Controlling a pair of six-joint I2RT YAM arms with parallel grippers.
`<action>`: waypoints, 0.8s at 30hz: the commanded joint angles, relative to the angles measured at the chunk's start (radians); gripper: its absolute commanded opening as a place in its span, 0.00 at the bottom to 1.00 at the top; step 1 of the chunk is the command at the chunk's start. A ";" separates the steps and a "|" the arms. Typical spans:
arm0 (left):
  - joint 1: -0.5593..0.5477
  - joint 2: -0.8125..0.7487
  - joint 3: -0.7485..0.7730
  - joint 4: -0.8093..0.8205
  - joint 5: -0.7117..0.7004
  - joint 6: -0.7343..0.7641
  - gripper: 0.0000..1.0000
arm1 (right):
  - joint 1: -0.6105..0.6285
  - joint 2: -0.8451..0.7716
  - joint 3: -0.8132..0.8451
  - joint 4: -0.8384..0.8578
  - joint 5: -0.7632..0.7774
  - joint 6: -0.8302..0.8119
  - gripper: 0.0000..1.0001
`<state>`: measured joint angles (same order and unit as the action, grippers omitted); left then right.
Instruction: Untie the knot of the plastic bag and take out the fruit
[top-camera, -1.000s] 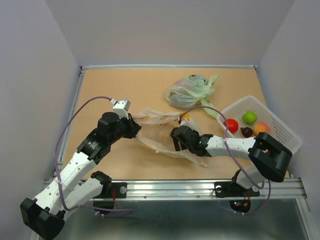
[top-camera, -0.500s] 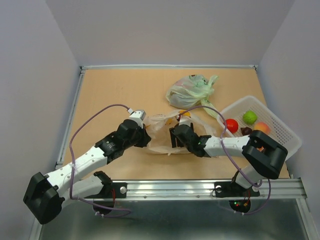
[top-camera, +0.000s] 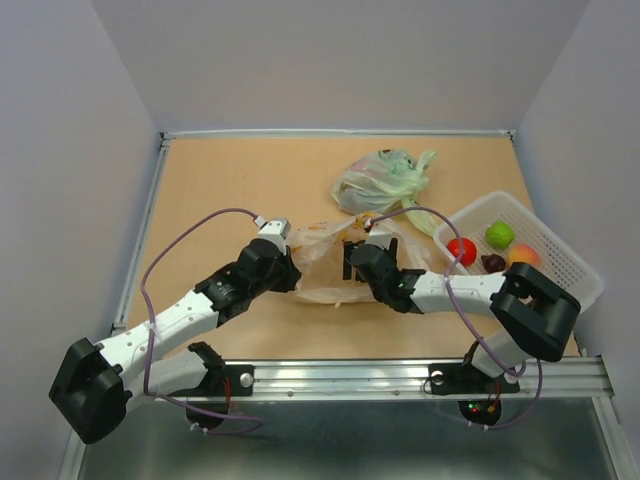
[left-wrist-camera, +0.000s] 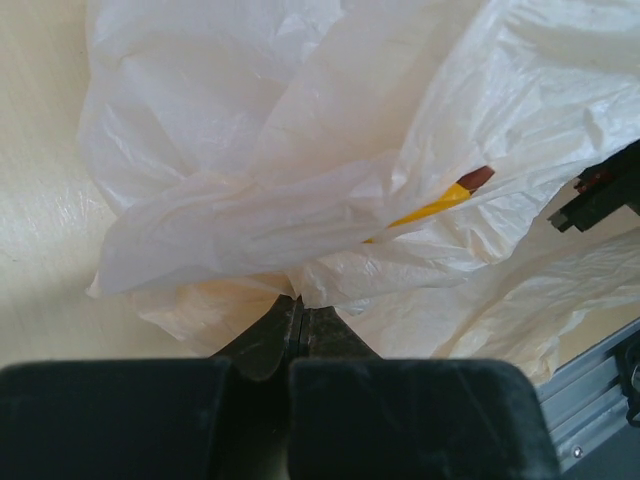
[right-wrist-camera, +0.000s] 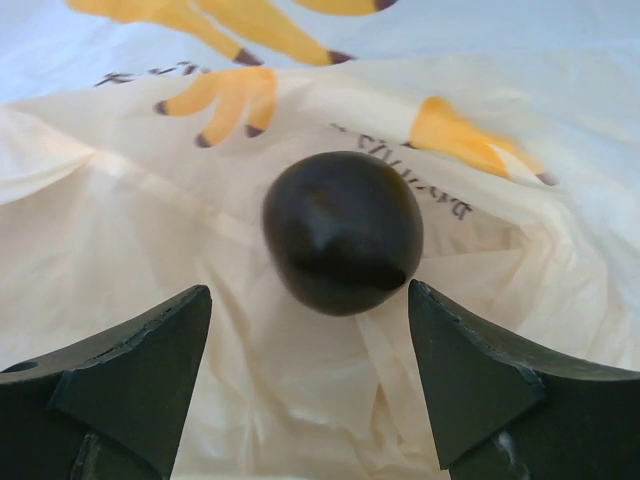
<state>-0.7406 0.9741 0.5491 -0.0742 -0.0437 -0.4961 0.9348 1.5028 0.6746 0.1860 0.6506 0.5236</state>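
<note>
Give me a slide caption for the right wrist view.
Open right gripper frames a dark round fruit lying on the printed plastic bag.

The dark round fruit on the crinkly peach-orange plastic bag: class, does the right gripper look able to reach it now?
Probably yes: the right gripper has its jaws open, and the dark round fruit lies bare ahead, between them.

Left wrist view: tips of left fingers (left-wrist-camera: 270, 335) buried under a plastic bag (left-wrist-camera: 250, 150) fold; bag cut by top and right edges. Lettered print (right-wrist-camera: 440, 200) too blurred to read. Top view: dark fruit (right-wrist-camera: 343, 232) hidden behind right fingers (right-wrist-camera: 130, 370). Can't make out the knot.
</note>
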 joint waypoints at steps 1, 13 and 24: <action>-0.009 -0.015 -0.005 0.030 -0.024 -0.004 0.01 | -0.017 0.062 0.057 0.041 0.103 0.081 0.84; -0.014 -0.052 -0.015 -0.001 -0.039 -0.013 0.00 | -0.034 0.172 0.122 0.076 0.156 0.128 0.64; -0.014 -0.058 -0.006 -0.012 -0.076 -0.025 0.00 | -0.034 0.107 0.076 0.141 0.062 0.072 0.03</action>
<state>-0.7471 0.9428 0.5491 -0.0799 -0.0814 -0.5095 0.9039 1.6695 0.7517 0.2485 0.7502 0.6205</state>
